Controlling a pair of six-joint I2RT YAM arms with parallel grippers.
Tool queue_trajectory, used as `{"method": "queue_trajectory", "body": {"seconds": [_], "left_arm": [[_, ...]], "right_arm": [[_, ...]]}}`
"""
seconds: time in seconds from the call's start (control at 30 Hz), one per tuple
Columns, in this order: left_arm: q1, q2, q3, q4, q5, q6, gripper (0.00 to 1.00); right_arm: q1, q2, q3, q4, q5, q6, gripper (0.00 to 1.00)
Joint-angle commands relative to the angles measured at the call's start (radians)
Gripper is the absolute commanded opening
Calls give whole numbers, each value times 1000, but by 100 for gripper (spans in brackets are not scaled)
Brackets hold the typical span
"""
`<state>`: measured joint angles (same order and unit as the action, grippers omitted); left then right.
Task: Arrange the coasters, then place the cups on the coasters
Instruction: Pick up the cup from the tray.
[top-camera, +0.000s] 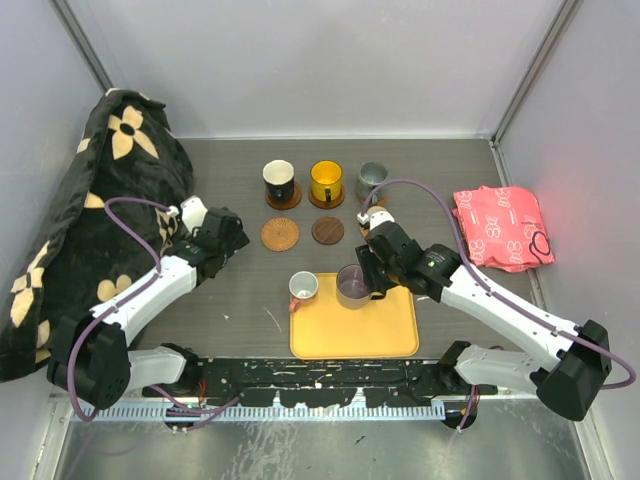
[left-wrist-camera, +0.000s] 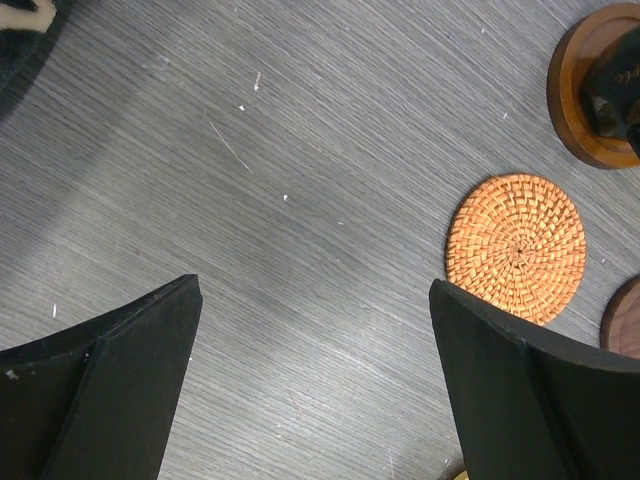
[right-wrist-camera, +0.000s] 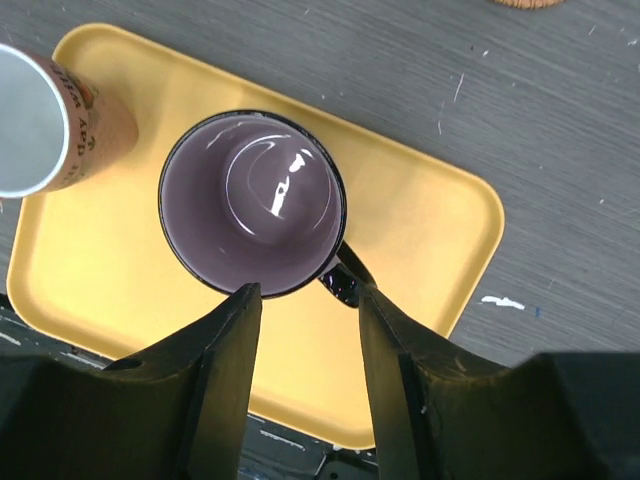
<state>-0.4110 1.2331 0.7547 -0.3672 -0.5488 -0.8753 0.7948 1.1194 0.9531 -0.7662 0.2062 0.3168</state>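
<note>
What matters for the coming move is how the purple cup (right-wrist-camera: 250, 200) sits against the right hand (right-wrist-camera: 306, 293). The cup stands upright on the yellow tray (right-wrist-camera: 430, 230), mouth up, directly ahead of the fingertips. Its handle (right-wrist-camera: 343, 278) points back toward the hand and toward the gap between the two fingers. The hand is set narrow. The handle appears close to the finger on the right of the wrist view, and a strip of tray shows between it and the other finger, whose tip appears near the cup's wall. I cannot tell from this whether the fingers are yet pressing on the cup or bracketing it. A small brown cup (right-wrist-camera: 40, 120) with a white inside stands just beside the purple one, off to the left ahead of the hand, so there is little spare room on that side. Beyond the cup from this hand lie two bare coasters, a woven coaster (top-camera: 280, 234) and a dark coaster (top-camera: 327, 231), the dark one nearer. My guess is that the cup goes forward to one of them. The left hand (left-wrist-camera: 315, 288) is spread wide over bare table (left-wrist-camera: 300, 150), holding nothing. It is well apart from the cup, with the woven coaster ahead of its right finger, so the right hand is plainly the nearer one.
</note>
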Motion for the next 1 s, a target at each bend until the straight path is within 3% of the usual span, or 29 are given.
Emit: {"method": "queue_trajectory", "body": {"seconds": [0.0,0.7,0.97], "left_arm": [[2,-9,-8,54,-8,6,98],[1,6,-14,71,7,6,98],[1,9,-14,73,13,6,98]], "right_arm": [[3,-60,-26,36,-21,40,50],[2,5,-60,-45,246,206,49],[-16,77,-76,-32,262,229,49]]}}
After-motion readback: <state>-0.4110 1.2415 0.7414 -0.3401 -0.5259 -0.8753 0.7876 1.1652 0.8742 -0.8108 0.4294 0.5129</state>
